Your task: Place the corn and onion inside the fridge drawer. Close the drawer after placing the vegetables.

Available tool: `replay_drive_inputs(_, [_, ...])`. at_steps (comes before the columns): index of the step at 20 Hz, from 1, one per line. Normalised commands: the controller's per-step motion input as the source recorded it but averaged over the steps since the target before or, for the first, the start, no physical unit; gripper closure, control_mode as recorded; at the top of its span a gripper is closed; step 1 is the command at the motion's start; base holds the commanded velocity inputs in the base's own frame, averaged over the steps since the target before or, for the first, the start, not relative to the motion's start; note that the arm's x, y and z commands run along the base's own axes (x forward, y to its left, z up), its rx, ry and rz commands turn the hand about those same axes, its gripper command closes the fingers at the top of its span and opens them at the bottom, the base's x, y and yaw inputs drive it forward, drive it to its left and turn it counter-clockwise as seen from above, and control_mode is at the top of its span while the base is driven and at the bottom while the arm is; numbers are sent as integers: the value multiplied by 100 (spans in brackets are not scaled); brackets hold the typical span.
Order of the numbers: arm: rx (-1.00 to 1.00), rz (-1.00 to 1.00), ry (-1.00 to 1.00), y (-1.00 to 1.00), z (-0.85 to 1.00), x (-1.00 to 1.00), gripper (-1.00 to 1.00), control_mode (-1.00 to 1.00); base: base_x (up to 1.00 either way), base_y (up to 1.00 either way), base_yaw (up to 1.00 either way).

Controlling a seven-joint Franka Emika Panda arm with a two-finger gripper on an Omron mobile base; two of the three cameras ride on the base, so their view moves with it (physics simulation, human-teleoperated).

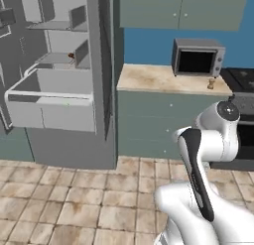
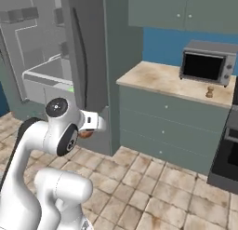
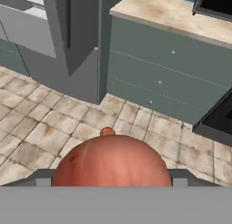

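Observation:
The onion (image 3: 112, 162), a round reddish-orange ball, sits right in front of the hand camera, and my gripper (image 3: 112, 177) is shut on it. In the right base view the gripper (image 2: 86, 133) hangs low beside the fridge door edge, a sliver of onion (image 2: 85, 135) showing under the white hand. The fridge (image 1: 59, 40) stands open at the left. Its light grey fridge drawer (image 1: 49, 96) is pulled out, well left of the hand. A bright green bit, likely the corn (image 2: 70, 89), shows at the drawer's front, away from the corners.
The open fridge door (image 1: 102, 65) with its black handle stands between the drawer and the teal cabinets (image 1: 158, 125). The counter carries a microwave (image 1: 197, 57) and a small tan knobbed thing (image 1: 212, 84). An oven (image 2: 228, 154) is at the right. A tiny red-brown bit (image 1: 71, 55) lies on a shelf.

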Motion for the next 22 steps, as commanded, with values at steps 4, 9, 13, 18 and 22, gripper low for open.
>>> replay_drive_inputs(4, [0,0,0,0,0,0,100,100,-29,100,32])
replay_drive_inputs(9, [0,0,0,0,0,0,100,100,26,100,20])
replay_drive_inputs(13, [0,0,0,0,0,0,100,100,81,81,16])
replay_drive_inputs(18, [0,0,0,0,0,0,100,100,98,48,10])
replay_drive_inputs(22, [0,0,0,0,0,0,100,100,100,8,2])
